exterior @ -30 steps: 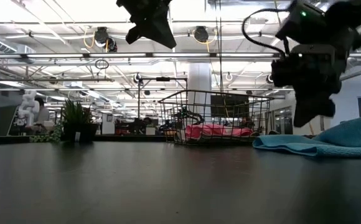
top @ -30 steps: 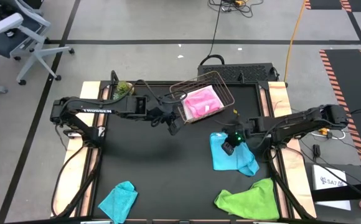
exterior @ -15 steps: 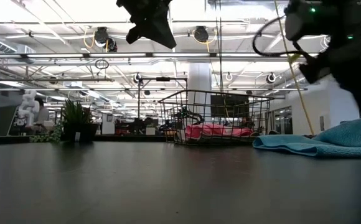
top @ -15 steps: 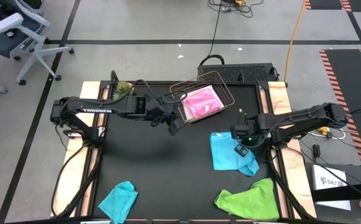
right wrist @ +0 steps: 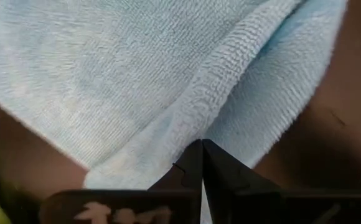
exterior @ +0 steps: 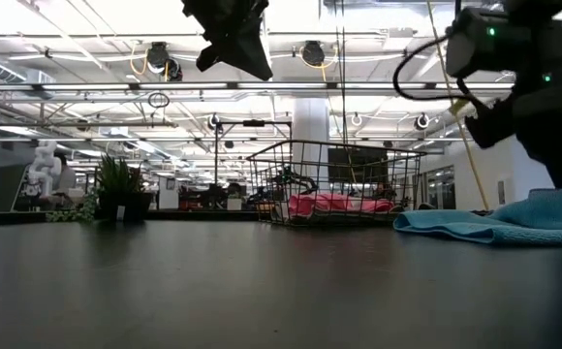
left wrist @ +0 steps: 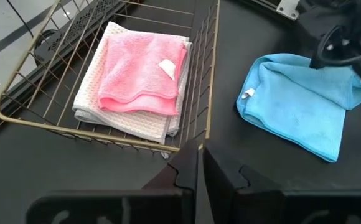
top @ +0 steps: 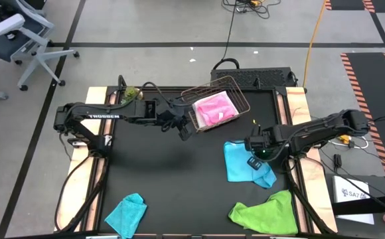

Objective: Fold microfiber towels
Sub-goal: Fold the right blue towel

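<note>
A sky blue towel (top: 240, 166) lies crumpled on the black table at the right, also seen in the low view (exterior: 494, 221) and the left wrist view (left wrist: 295, 102). My right gripper (top: 253, 161) points almost straight down over it, shut (right wrist: 200, 144). A hot pink towel (left wrist: 140, 71) lies folded on a folded white towel (left wrist: 99, 109) inside a wire basket (top: 235, 89). My left gripper (left wrist: 199, 152) hangs shut and high in front of the basket, holding nothing. A teal towel (top: 126, 212) and a lime green towel (top: 265, 212) lie bunched near the table's near edge. My right gripper has its shut fingertips at a folded edge of the sky blue towel (right wrist: 187, 118), coming from above. Whether the tips touch the cloth I cannot tell. The towel lies crumpled on the table.
A small green plant (top: 131, 93) stands at the far left corner. The basket (exterior: 334, 179) stands at the far middle. Wooden strips (top: 86, 166) run along both table sides. Bare black table (top: 172, 179) lies between the towels.
My right gripper has gone a little toward the table's right edge over the sky blue towel and has tipped from a slant to pointing nearly straight down, staying shut. The towel has kept its shape.
</note>
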Motion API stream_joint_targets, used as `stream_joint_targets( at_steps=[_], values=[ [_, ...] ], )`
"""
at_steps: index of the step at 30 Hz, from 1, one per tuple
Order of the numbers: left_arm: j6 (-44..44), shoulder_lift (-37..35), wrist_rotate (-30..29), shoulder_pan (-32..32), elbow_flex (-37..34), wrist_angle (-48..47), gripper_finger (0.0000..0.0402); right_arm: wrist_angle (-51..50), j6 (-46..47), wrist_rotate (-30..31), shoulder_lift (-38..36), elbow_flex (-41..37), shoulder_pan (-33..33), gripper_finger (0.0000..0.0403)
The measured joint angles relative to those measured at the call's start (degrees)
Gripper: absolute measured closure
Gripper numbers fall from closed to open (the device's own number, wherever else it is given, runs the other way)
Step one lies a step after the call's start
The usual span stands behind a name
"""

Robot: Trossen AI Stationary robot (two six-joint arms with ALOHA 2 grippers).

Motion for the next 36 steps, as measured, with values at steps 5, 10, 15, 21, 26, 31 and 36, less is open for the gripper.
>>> stream_joint_targets(
  at_steps=[5,10,15,21,26,31,36],
  values=[
    [-0.01,0.02,0.04,-0.04,0.0,-0.06,0.0376,7.69,-0.01,-0.01,1.44,-5.48,-0.09,0.0403],
    [-0.02,0.02,0.04,-0.04,-0.02,-0.28,0.0376,18.95,-0.5,-0.59,2.47,-9.45,-0.17,0.0403],
    [-0.04,0.02,0.07,-0.04,-0.03,-0.44,0.0376,34.02,-1.13,0.03,2.45,-11.27,-0.65,0.0403],
    [-0.09,0.02,0.09,-0.04,-0.04,-0.44,0.0376,46.06,-4.44,1.93,2.67,-11.46,-2.09,0.0403],
    [-0.35,0.02,0.31,-0.04,-0.04,-0.45,0.0376,47.9,-4.75,2.01,2.19,-11.41,-3.28,0.0403],
    [-0.27,0.02,0.29,-0.04,-0.04,-0.69,0.0376,46.7,-4.08,1.64,1.46,-10.45,-3.08,0.0403],
    [-0.26,0.02,0.28,-0.04,-0.04,-1.28,0.0376,47.03,-4.82,0.06,-0.31,-8.04,-2.93,0.0403]
  ],
)
